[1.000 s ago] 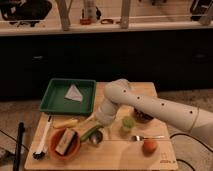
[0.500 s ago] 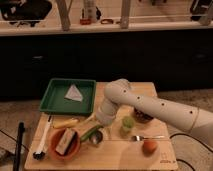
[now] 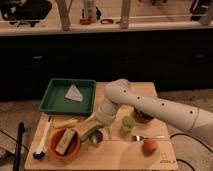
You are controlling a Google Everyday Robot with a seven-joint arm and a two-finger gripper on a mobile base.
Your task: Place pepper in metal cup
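Nearest you: orange bowl [image 3: 64, 146] at 8 o'clock on the board [image 3: 125, 162], fork [image 3: 148, 137] at 4. The metal cup [image 3: 97, 138] sits at the bowl's 2 o'clock, just beside it. The pepper [image 3: 89, 134] lies slanted at the cup's 10 o'clock; can't tell if its tip is inside. The gripper [image 3: 101, 128] hangs right above both, hidden under the wrist, so can't tell its state or whether it holds anything. Can't tell the step either. Next: check the grip before any move at the cup; keep clear of the pale-green cup [image 3: 127, 124] at its 3. Farthest: green tray [image 3: 50, 97], 11 o'clock.
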